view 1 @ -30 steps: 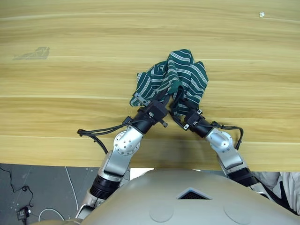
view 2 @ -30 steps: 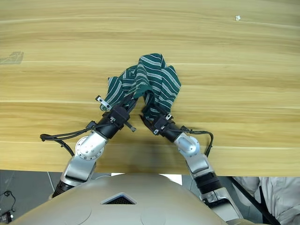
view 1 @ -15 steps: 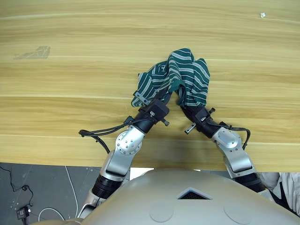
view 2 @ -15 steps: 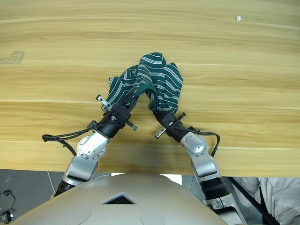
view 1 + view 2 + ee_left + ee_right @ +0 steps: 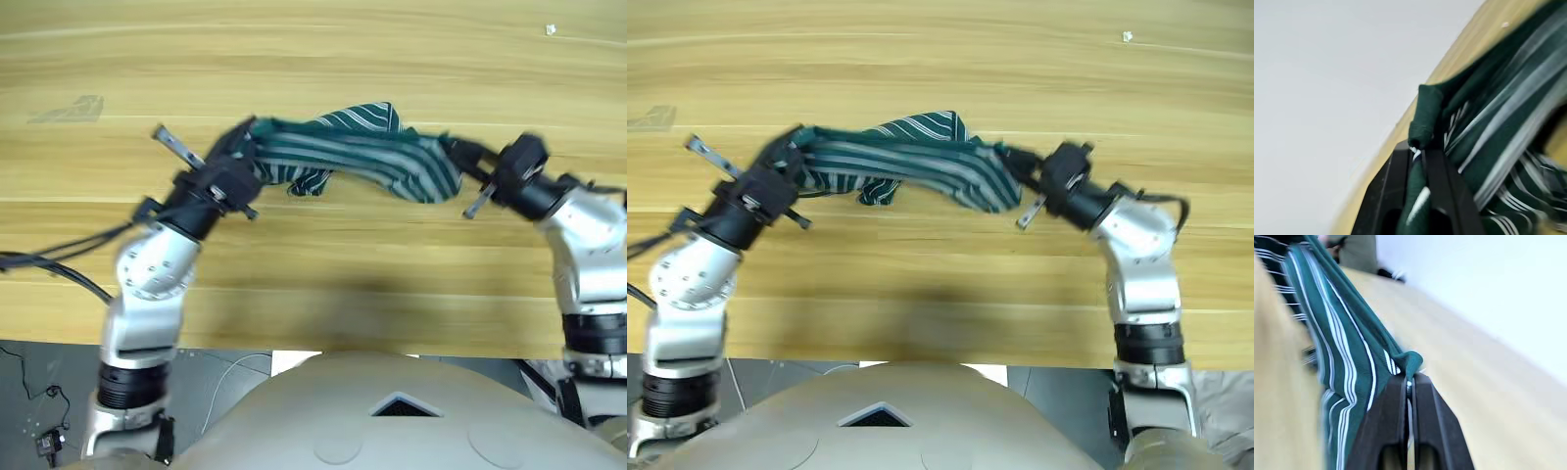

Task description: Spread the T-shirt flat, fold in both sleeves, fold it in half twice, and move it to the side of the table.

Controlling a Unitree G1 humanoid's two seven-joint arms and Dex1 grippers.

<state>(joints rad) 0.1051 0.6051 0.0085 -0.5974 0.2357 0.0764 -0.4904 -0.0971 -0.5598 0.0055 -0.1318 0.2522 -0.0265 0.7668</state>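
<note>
Green white-striped T-shirt (image 5: 362, 152), bunched, taut

Lighting is bright and even, from overhead. The table (image 5: 313, 59) shows faint pale sheen along its far boards. One soft, diffuse shadow lies on it under the lifted T-shirt (image 5: 362, 157). The backgrounds in both wrist views are bright white.

striped t-shirt (image 5: 911, 162) stretched between left jaws and right jaws

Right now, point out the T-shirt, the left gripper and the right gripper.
T-shirt (image 5: 362, 157), left eye view, middle of the striped cloth stretched between the arms.
left gripper (image 5: 1419, 155), left wrist view, between its fingers pinching cloth.
right gripper (image 5: 1409, 382), right wrist view, between its fingers pinching cloth.
</note>
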